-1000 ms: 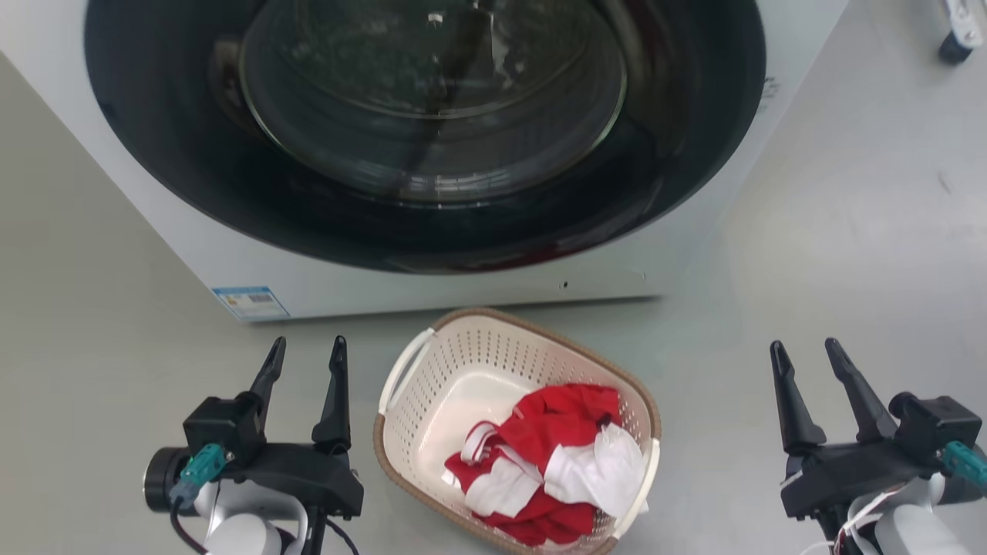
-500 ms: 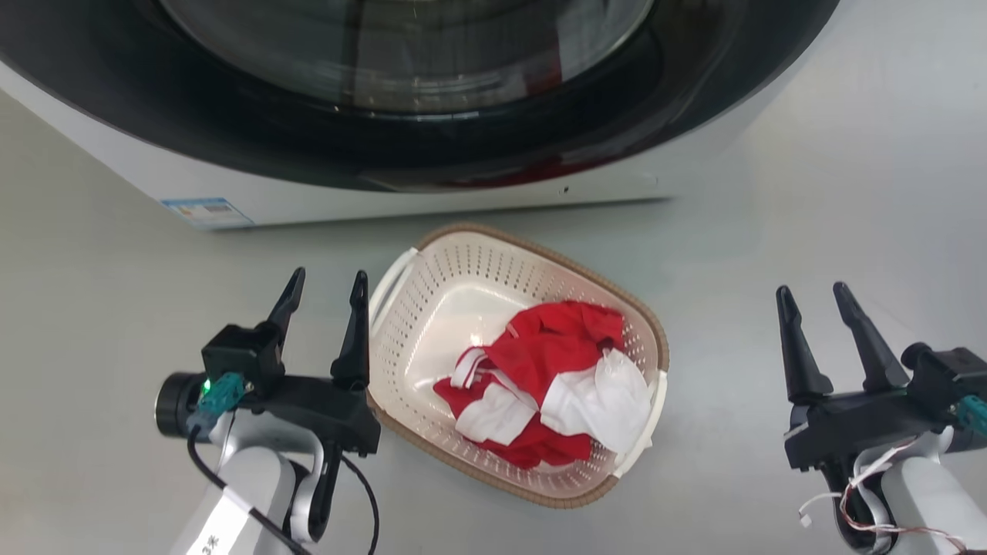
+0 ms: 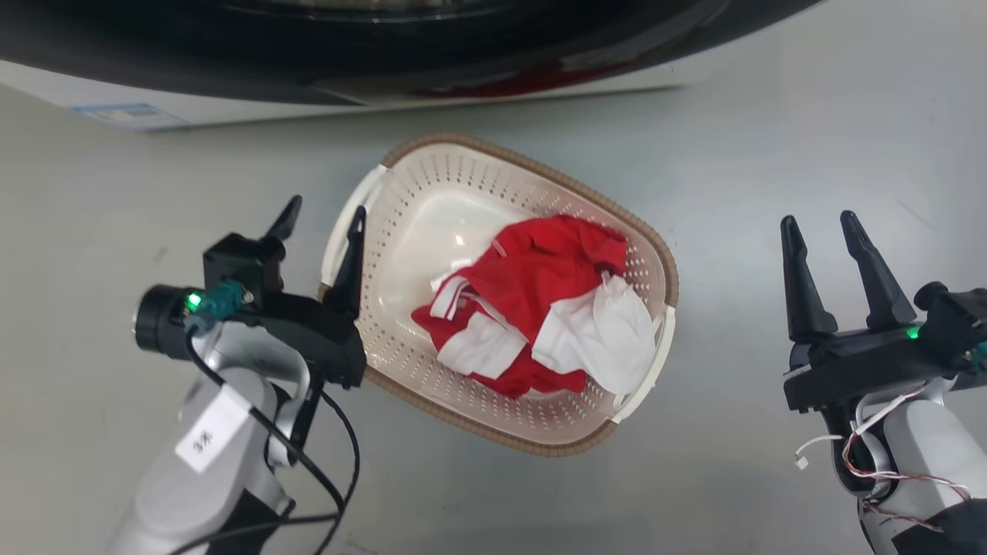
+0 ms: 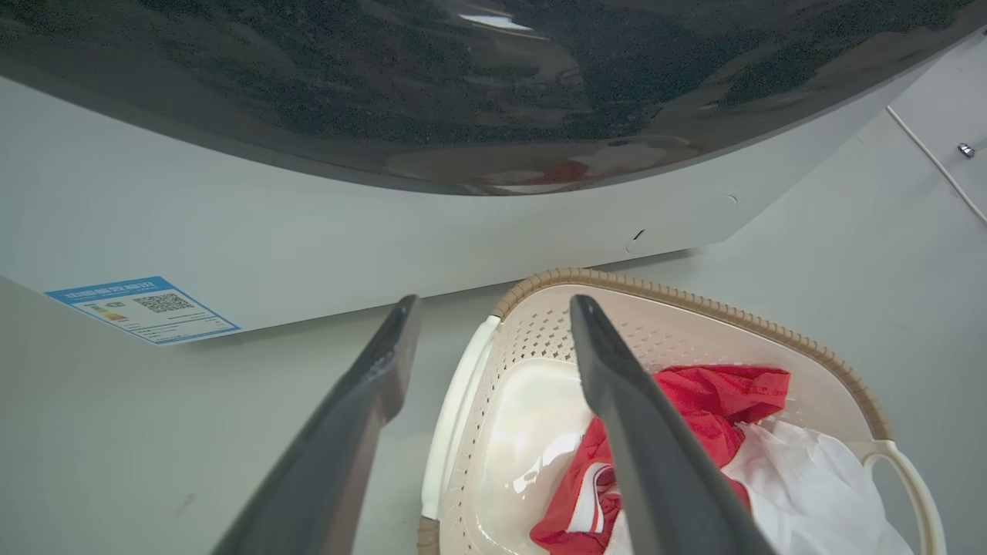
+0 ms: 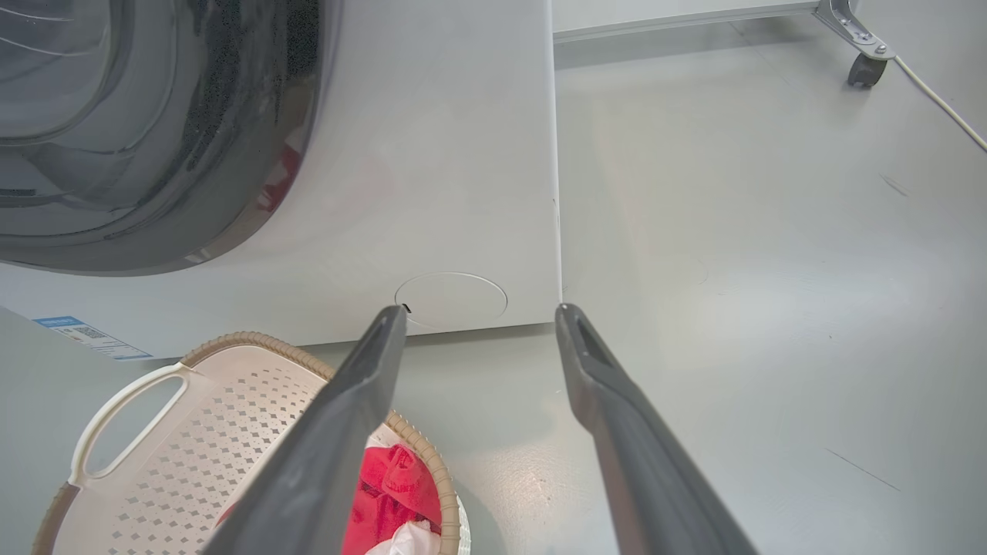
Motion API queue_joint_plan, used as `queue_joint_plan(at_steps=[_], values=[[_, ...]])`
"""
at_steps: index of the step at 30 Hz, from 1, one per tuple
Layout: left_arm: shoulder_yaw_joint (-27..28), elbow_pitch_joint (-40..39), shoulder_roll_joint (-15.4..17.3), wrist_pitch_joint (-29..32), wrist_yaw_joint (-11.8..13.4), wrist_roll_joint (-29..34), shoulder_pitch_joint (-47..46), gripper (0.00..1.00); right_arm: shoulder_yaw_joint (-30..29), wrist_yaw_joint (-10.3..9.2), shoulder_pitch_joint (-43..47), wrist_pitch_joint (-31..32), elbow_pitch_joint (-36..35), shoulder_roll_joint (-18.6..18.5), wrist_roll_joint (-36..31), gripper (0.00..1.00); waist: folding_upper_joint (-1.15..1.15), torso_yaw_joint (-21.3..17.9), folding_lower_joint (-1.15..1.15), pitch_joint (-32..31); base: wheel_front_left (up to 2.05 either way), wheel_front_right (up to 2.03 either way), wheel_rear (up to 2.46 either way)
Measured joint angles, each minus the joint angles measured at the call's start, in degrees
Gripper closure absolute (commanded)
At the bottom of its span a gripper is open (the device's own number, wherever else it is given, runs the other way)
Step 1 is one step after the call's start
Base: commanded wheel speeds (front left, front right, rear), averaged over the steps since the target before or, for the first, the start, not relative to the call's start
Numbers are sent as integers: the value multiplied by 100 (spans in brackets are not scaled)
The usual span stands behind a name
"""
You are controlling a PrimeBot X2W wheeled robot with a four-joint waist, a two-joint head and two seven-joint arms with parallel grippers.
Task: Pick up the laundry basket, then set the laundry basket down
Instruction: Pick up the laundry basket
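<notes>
Grey floor (image 3: 771, 116) by the washer (image 4: 385, 239): I see the cream, perforated, brown-rimmed laundry basket (image 3: 401, 223) holding red-white clothes (image 3: 540, 308); left gripper (image 3: 325, 213), right gripper (image 3: 817, 222) both spread.

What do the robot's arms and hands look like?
Both the left gripper and right gripper are black, with two long pointed fingers and a green light. The forearms are pale grey. The left wears a white label and black cable; the right has thin white and red wires.
</notes>
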Motion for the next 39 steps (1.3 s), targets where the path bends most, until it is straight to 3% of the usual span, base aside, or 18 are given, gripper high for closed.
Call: queue_joint_plan(at_steps=[10,32,33,36,39], values=[[65,591,248,230,-180,3,-425,0,70,59,-232,-13,169,174,4,0,0,-236,0,589,0,0,0],[152,1841,458,737,-449,-26,-1261,0,88,202,-422,-108,463,365,56,0,-1,-792,-1,1058,0,0,0],[145,1885,460,746,-452,-26,-1306,9,86,202,-426,-108,475,365,56,0,-1,-801,-1,1079,0,0,0],[109,2037,458,772,-497,-24,-1401,51,79,209,-438,-111,541,370,56,0,-1,-828,-1,1130,0,0,0],[78,2186,467,803,-502,-20,-1457,70,79,234,-451,-113,569,380,56,0,-1,-843,-1,1154,0,0,0]])
